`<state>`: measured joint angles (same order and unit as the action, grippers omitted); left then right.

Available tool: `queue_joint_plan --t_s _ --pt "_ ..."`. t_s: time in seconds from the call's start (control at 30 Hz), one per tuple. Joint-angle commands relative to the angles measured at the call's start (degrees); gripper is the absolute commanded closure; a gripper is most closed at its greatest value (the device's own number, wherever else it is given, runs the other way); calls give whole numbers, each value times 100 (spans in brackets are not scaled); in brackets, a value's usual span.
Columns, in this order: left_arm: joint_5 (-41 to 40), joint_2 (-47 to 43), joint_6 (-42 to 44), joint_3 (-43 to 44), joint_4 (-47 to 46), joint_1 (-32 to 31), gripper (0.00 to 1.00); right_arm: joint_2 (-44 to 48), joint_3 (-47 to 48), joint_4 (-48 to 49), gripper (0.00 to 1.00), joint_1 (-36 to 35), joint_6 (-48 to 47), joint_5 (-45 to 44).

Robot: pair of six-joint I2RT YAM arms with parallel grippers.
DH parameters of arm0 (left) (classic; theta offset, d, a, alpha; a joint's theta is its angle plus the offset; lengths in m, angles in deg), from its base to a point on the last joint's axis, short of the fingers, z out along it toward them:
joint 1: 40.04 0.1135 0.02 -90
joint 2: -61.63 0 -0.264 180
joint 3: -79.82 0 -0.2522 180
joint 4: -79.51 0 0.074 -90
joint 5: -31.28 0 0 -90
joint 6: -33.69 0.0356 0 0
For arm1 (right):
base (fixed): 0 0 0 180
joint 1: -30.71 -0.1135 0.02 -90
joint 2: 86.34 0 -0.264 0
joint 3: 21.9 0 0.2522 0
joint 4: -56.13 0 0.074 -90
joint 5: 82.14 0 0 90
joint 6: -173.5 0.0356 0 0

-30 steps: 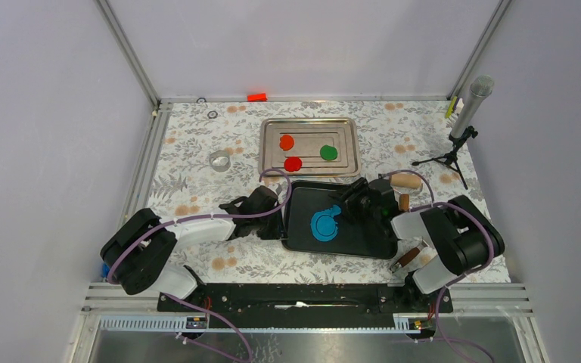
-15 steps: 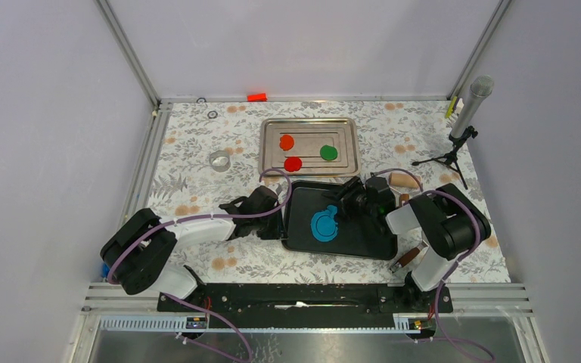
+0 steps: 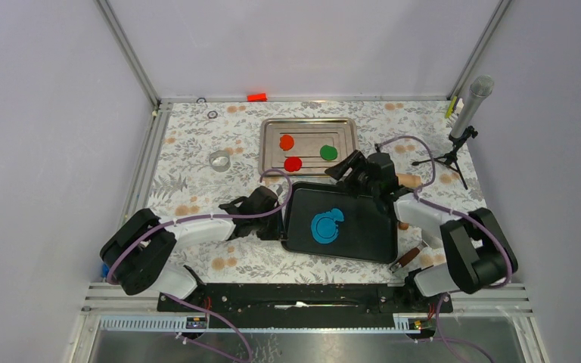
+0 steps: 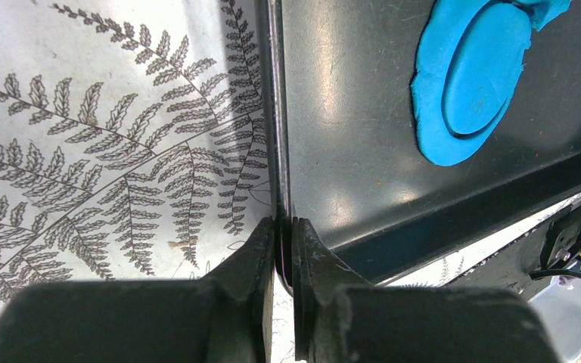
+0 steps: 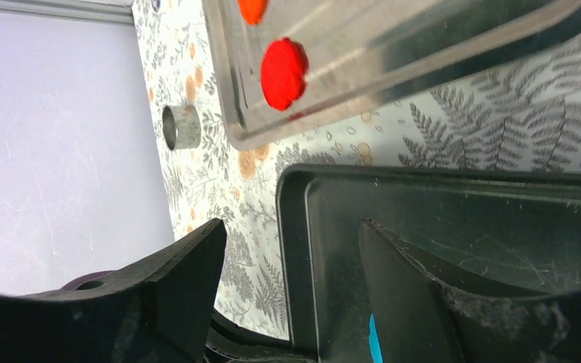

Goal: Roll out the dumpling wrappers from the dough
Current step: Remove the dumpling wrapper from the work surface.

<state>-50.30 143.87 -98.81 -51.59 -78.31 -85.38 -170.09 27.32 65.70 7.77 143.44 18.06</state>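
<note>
The blue dough lies as a thin irregular sheet on the black tray. A round blue wrapper sits in the sheet. Red, orange and green wrappers lie on the silver tray. My left gripper is shut on the black tray's left rim. My right gripper is open and empty over the black tray's far edge, next to the silver tray. The right wrist view shows the red wrapper and the black tray's corner.
A metal ring cutter stands left of the silver tray and shows in the right wrist view. A wooden roller lies right of the black tray. A microphone on a tripod stands at the far right.
My right gripper has moved from over the dough to the black tray's far edge, toward the silver tray. The left gripper and the dough have not moved.
</note>
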Motion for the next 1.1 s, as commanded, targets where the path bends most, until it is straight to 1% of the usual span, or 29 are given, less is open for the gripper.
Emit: queue_joint_plan --t_s 0.0,0.03,0.1,0.17,0.2,0.27,0.33,0.5,0.57,0.67,0.87,1.07 --pt "-3 73 390 -162 1145 -106 100 527 254 -1184 28 -20 -921 -670" --pt "-10 47 391 -134 1170 -106 100 637 218 -1296 32 -22 -995 -706" --pt "-16 9 392 -75 1204 -106 100 840 117 -1621 45 -18 -1183 -775" --pt "-14 -26 392 -33 1220 -106 100 1016 -4 -1999 68 -18 -1392 -961" --pt "-4 -38 386 -19 1223 -106 100 1092 -66 -2166 75 -18 -1473 -1057" --pt "10 -39 392 2 1227 -106 100 1229 -224 -2387 81 -17 -1572 -1100" --pt "12 -33 408 17 1244 -106 100 1337 -412 -2534 84 -18 -1597 -1039" --pt "-28 9 405 27 1258 -105 100 1393 -892 -2510 88 -21 -1484 -520" --pt "-30 18 384 33 1254 -106 100 1507 -1115 -2403 89 -22 -1381 -450" --pt "-27 49 374 30 1232 -106 100 1541 -1371 -1980 90 -38 -1154 -151" --pt "-16 143 374 71 1223 -106 100 1180 -1551 -1504 91 -85 -843 130" --pt "12 144 391 74 1224 -106 100 926 -1465 -1100 90 -132 -700 109"
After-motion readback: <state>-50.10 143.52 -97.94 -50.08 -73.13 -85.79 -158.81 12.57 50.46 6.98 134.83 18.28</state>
